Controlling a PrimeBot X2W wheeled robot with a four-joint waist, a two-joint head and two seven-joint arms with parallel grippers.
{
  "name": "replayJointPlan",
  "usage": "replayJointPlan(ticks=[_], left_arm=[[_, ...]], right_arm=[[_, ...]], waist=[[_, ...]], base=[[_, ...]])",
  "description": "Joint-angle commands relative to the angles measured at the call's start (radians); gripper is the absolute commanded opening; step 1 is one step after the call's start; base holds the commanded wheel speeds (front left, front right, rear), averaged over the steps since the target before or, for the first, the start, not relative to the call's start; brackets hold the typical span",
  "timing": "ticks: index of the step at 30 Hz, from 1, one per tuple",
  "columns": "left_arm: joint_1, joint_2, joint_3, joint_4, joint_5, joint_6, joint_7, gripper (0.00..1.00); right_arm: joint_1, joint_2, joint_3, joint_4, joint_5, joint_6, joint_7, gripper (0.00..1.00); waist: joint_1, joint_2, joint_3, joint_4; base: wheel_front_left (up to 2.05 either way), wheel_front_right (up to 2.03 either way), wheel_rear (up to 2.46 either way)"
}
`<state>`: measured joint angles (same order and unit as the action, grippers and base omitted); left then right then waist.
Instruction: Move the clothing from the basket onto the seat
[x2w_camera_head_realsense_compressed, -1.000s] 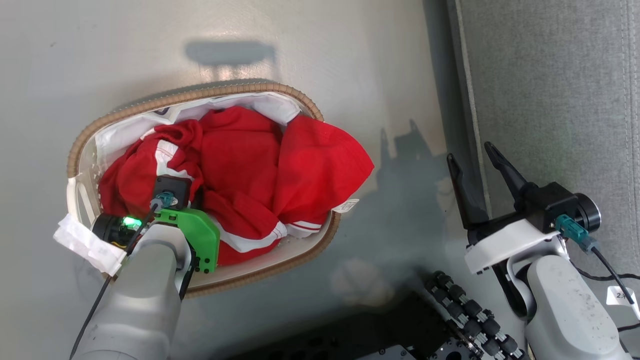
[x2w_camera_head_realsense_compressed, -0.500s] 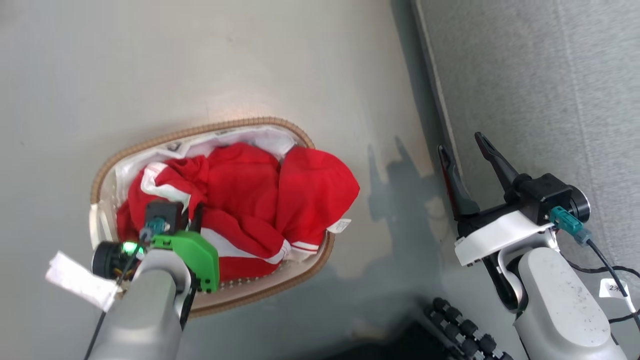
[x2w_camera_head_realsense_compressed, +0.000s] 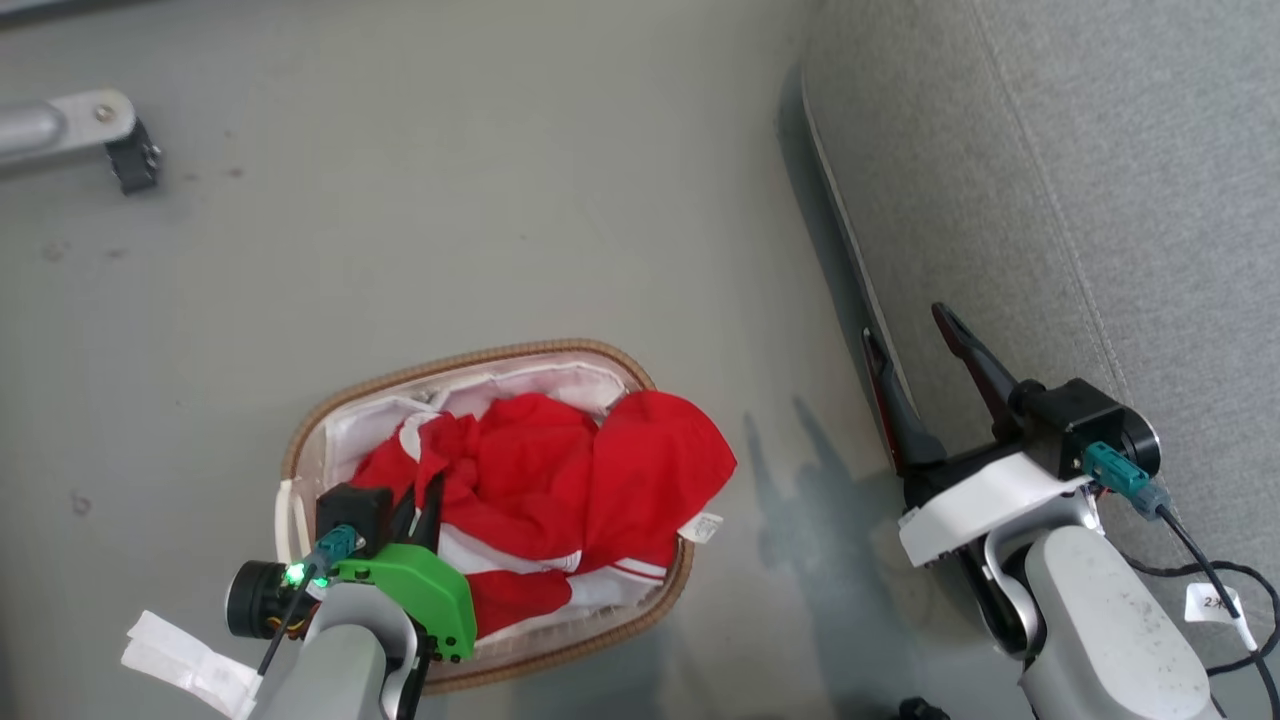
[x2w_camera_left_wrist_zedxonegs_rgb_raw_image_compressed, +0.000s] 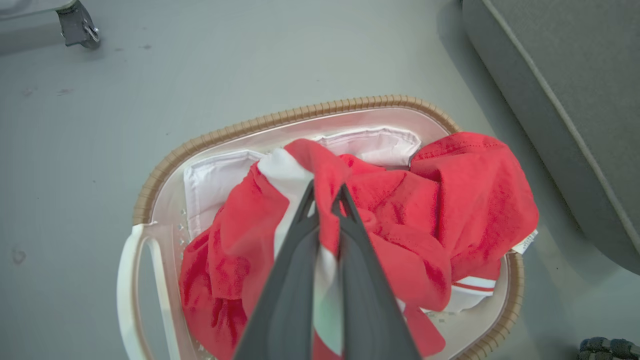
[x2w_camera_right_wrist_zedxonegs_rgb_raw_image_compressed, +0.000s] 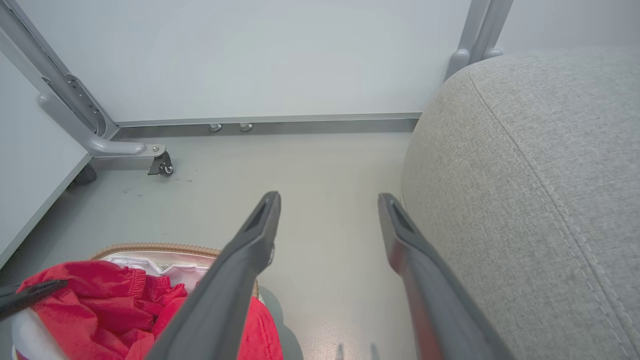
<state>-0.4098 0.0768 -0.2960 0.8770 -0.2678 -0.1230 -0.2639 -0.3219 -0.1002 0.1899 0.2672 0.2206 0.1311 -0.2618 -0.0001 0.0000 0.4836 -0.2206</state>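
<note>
- Red clothing (x2w_camera_head_realsense_compressed: 560, 500) with white stripes fills the basket (x2w_camera_head_realsense_compressed: 480, 357), which stands on the grey floor (x2w_camera_head_realsense_compressed: 500, 200) at 7 o'clock in our head view.
- One red fold hangs over the rim at the basket's 3 o'clock, with a small white tag (x2w_camera_head_realsense_compressed: 703, 527) just below it.
- In the left wrist view we see the left gripper (x2w_camera_left_wrist_zedxonegs_rgb_raw_image_compressed: 327, 189) with its jaws together. They are clamped on a peaked fold of clothing that carries a white stripe, and the fabric drapes over both tips.
- A white liner (x2w_camera_left_wrist_zedxonegs_rgb_raw_image_compressed: 375, 145) shows inside the basket at 12 o'clock, and a cream handle (x2w_camera_left_wrist_zedxonegs_rgb_raw_image_compressed: 130, 280) at 9 o'clock.
- We place the seat (x2w_camera_head_realsense_compressed: 1100, 200), light grey fabric, at 2 o'clock in the head view. A strip of bare floor lies between it and the basket.
- We find the right gripper (x2w_camera_head_realsense_compressed: 905, 322) at 4 o'clock, jaws wide apart and holding nothing. In its wrist view one finger lies over the floor and the other just beside the seat's rounded edge.
- A metal leg with a caster (x2w_camera_head_realsense_compressed: 125, 165) sits at 10 o'clock.
</note>
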Motion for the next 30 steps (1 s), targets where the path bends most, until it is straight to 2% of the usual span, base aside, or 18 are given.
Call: replayJointPlan(ticks=[1,19,30], left_arm=[[0.023,-0.005,0.004,-0.029,0.009,-0.004,-0.001,0.00],[0.164,-0.023,-0.007,-0.404,0.040,-0.008,-0.001,0.00],[0.135,-0.025,-0.031,-0.601,0.004,-0.008,-0.001,0.00]], right_arm=[[0.022,-0.003,0.000,0.009,0.012,-0.001,-0.005,1.00],[0.155,0.000,0.001,0.040,0.034,-0.001,-0.005,1.00],[0.218,-0.002,0.024,0.055,0.046,-0.001,-0.005,1.00]], waist=[[0.0001,0.0000,-0.107,0.044],[0.0001,0.0000,-0.360,0.113],[0.0001,0.0000,-0.465,0.132]], base=[[0.00,0.00,0.00],[0.00,0.00,0.00],[0.00,0.00,0.00]])
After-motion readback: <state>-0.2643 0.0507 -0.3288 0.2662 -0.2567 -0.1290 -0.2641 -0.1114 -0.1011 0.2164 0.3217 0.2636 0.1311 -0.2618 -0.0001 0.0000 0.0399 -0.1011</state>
